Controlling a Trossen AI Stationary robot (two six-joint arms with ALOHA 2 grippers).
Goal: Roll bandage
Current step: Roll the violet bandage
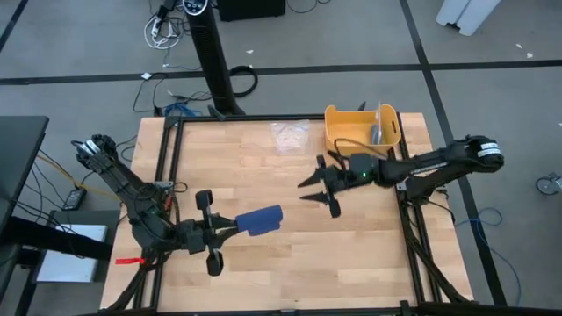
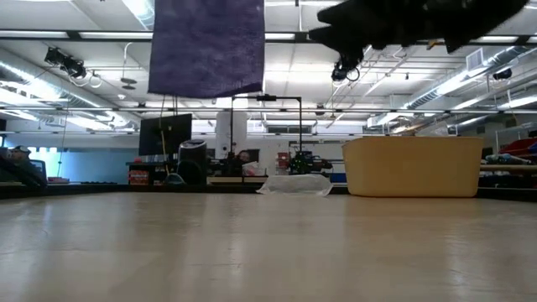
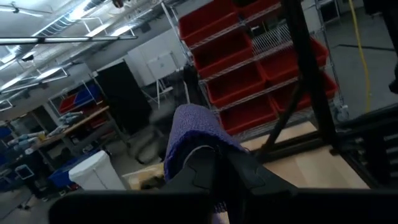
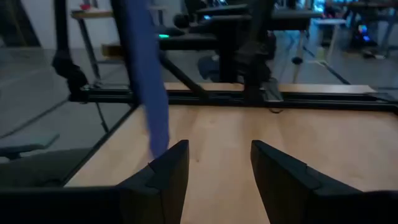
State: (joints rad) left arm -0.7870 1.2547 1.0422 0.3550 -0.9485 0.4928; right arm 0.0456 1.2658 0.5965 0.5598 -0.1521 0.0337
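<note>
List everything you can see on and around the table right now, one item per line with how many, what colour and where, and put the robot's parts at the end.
bandage: one, dark blue, held off the table left of centre, hanging down.
tub: one, yellow, far right corner of the table.
plastic wrapper: one, clear, far edge of the table, left of the tub.
table: one, light wood with a black frame.
left tool: one, dark, shut on the bandage, near left part of the table.
right tool: one, dark, open, empty, above the table centre, right of the bandage.
</note>
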